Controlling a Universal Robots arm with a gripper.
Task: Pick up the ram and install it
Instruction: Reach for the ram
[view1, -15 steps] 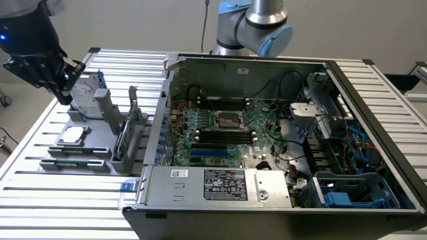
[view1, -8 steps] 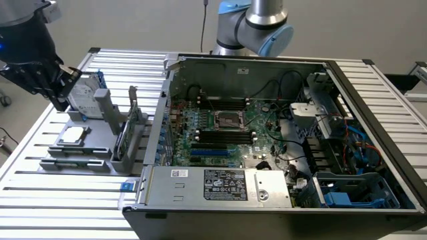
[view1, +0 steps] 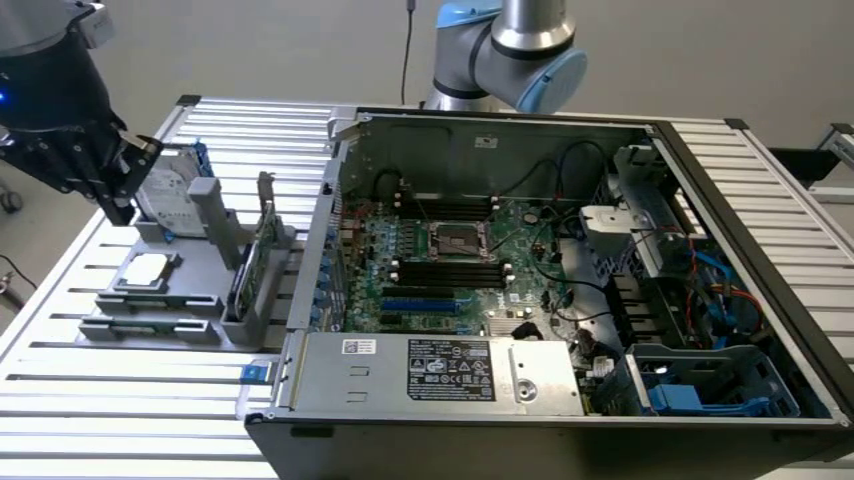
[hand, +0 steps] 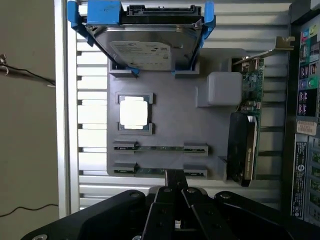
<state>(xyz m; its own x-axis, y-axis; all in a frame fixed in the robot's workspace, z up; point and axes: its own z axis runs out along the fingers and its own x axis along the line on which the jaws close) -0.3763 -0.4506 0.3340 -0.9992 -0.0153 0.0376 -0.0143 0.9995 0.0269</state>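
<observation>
Ram (hand: 150, 171) not picked yet: slim green circuit-board stick, standing on edge in two end clips of the flat grey plastic fixture tray (hand: 170, 125), directly below my black gripper (hand: 172, 174). Fingers are pressed together, nothing between them. In the exterior view I hang well above the tray, no contact.

Second green stick (hand: 160, 148) sits parallel, just beyond the first from my fingertips. Edge-up mounting looks deliberate: long top edge exposed for a pinch, clips fix the pose.

Further out past the sticks: square silver processor chip (hand: 135, 112), then big silver hard drive in a blue frame (hand: 145, 50), propped tilted. Off to the side, black-and-green expansion card (hand: 245, 150) stands in its own slot.

Open dark computer case (view1: 481, 135) lies on its side on the slatted aluminium table (view1: 80, 400), to the exterior view's right of me. That puts the long black motherboard slots (view1: 454, 270) facing up, probably for a straight-down insert.
</observation>
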